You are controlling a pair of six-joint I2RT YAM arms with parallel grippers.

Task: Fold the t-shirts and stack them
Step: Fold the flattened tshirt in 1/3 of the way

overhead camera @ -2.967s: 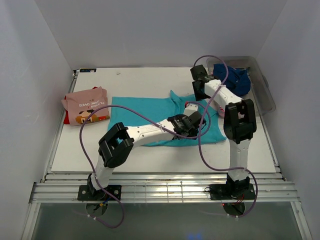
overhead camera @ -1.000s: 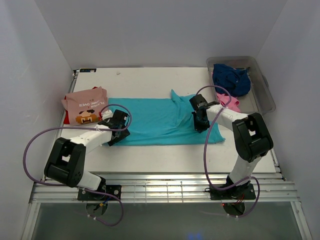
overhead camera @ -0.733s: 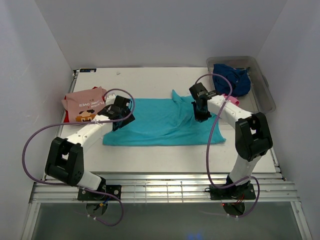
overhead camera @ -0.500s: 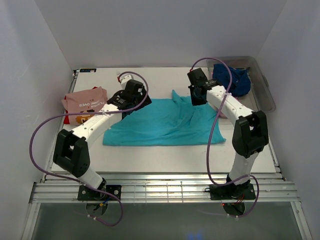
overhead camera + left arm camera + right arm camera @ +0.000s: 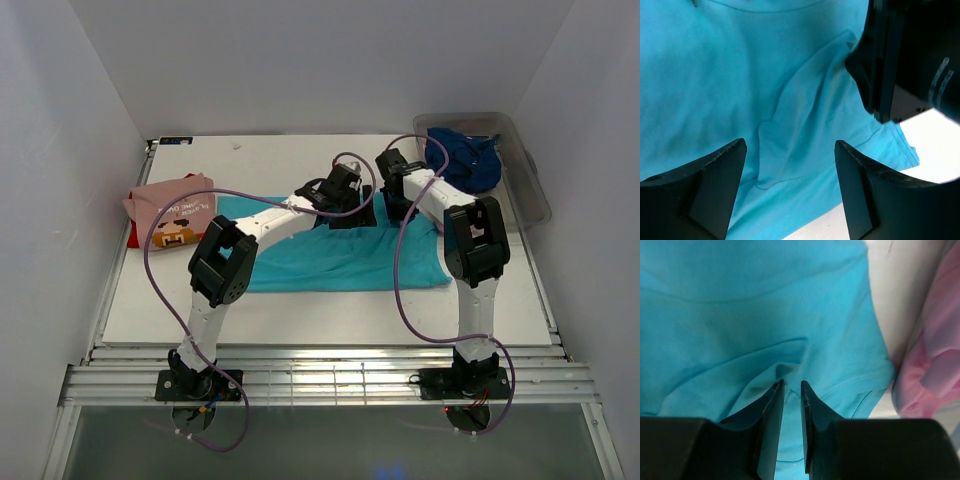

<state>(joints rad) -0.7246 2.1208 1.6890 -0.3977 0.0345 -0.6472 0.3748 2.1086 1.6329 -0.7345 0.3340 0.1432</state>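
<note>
- Overhead view of a white desk (image 5: 280,160); a turquoise t-shirt (image 5: 330,255) lies spread flat across its middle, creased, not yet folded
- Left gripper (image 5: 790,190) hovers low over the far right part of this shirt; its jaws are wide apart and hold nothing
- Right gripper (image 5: 789,410) is just beside it over the same cloth; jaws almost together with only a thin slit; a raised crease runs to their tips; I cannot tell whether cloth is pinched
- At the left edge, a folded salmon-pink t-shirt (image 5: 168,208) rests on a red t-shirt (image 5: 133,236); this looks like the stack begun
- Left to do: a navy t-shirt (image 5: 468,160) sits bunched in the tub (image 5: 535,195); a bright pink t-shirt (image 5: 927,365) lies crumpled just beside the turquoise one
</note>
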